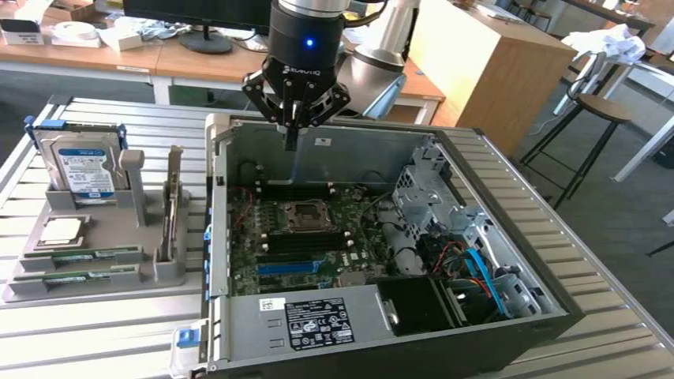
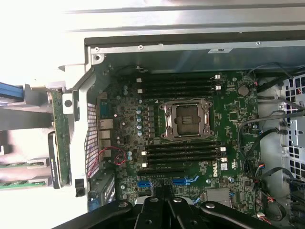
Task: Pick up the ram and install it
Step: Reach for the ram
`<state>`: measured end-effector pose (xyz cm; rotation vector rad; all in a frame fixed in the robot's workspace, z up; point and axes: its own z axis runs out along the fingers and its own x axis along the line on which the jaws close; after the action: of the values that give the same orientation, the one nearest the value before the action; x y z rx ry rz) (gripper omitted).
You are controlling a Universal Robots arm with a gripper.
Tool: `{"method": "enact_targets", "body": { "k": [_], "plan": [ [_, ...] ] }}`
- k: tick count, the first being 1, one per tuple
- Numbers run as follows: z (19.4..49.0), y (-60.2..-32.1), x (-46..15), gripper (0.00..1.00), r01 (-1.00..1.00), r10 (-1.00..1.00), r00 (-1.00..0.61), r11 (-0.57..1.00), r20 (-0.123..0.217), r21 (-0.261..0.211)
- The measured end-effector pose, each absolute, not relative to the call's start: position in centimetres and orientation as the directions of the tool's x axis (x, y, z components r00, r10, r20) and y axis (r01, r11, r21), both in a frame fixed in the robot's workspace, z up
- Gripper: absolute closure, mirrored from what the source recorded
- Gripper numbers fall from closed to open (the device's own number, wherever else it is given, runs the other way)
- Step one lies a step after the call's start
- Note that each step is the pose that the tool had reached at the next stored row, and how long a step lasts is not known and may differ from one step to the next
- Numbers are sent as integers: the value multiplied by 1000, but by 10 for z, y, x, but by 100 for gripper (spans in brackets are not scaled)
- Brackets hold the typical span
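Far out to the exterior view's left of the gripper (image 1: 293, 136), a grey holder (image 1: 158, 272) carries a hard drive (image 1: 84, 170) and a square processor chip (image 1: 60, 231). The ram (image 1: 79, 257) is there too, lying flat in its slot with a second green stick just beside it, well apart from the fingers. The gripper (image 2: 164, 193) itself hangs over the far edge of the open PC case (image 1: 358, 146), pinched fully together, with nothing I can see between the fingers. The motherboard (image 2: 228, 119) sits directly underneath.
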<state>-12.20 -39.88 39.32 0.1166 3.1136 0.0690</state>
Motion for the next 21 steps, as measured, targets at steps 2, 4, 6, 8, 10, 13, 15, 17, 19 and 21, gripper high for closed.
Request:
{"method": "enact_targets", "body": {
  "k": [2, 4, 6, 8, 10, 13, 15, 17, 19, 21],
  "plan": [
    [393, -399, -123, 90, 74, 75, -997, 996, -23, 45],
    [393, -399, -126, 90, 74, 75, -997, 996, -23, 45],
    [393, -399, -132, 90, 74, 75, -997, 996, -23, 45],
    [393, -399, -135, 90, 74, 75, -997, 996, -23, 45],
    [393, -399, -140, 90, 74, 75, -997, 996, -23, 45],
    [393, -399, -146, 90, 74, 75, -997, 996, -23, 45],
    [393, -399, -151, 90, 74, 75, -997, 996, -23, 45],
    [393, -399, -156, 90, 74, 75, -997, 996, -23, 45],
    [393, -399, -161, 90, 74, 75, -997, 996, -23, 45],
    [393, -399, -167, 90, 74, 75, -997, 996, -23, 45]
  ]
}}
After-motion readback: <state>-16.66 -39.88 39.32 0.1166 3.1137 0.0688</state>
